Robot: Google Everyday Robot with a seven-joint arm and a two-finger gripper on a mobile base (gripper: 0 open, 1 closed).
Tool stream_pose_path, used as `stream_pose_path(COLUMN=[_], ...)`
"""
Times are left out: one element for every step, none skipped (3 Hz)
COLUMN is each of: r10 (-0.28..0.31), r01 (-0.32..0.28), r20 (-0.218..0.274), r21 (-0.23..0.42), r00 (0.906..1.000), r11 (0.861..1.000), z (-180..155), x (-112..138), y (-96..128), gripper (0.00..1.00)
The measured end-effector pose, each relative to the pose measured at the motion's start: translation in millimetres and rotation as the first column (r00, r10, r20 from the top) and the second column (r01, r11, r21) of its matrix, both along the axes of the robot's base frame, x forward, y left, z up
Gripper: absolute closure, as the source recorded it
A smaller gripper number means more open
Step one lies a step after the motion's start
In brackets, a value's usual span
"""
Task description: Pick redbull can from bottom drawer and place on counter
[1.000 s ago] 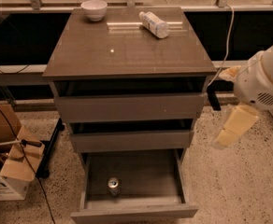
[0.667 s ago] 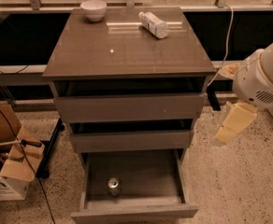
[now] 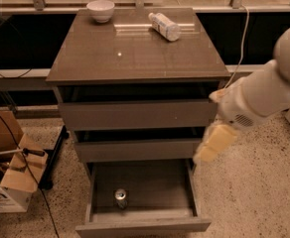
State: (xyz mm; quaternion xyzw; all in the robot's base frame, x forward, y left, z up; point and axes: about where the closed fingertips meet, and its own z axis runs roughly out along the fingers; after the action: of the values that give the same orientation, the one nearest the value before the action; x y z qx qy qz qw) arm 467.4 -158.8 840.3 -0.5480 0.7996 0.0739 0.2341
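Cream end effector (image 3: 213, 144), grip I cannot tell, hangs above and to the right of the deep grey bottom drawer (image 3: 145, 226): you should descend squarely over the slim silvery redbull can (image 3: 120, 198).

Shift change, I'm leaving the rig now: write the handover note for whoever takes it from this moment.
Gripper: at the right end of the middle drawer, well clear of the redbull can.
The redbull can stands upright in the open bottom drawer, near its front.
The counter has no can on it.
Done: bottom drawer open.
Left: reach in, grasp, lift, set on the counter.
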Motion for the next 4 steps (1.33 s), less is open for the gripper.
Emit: stream_pose_path(r10=[0.027, 0.032, 0.032, 0.018], r01=[-0.028, -0.037, -0.037, -0.017], r20=[0.008, 0.026, 0.026, -0.004], r21=[0.113, 0.233, 0.233, 0.193], r00=[0.9996, 0.9992, 0.9992, 0.9998], r11=[0.993, 0.972, 0.972, 0.981], z=[-53, -125, -125, -139], x=[18, 49, 49, 54], y=[44, 81, 81, 87], gripper=[0.0, 0.0, 0.0, 0.0])
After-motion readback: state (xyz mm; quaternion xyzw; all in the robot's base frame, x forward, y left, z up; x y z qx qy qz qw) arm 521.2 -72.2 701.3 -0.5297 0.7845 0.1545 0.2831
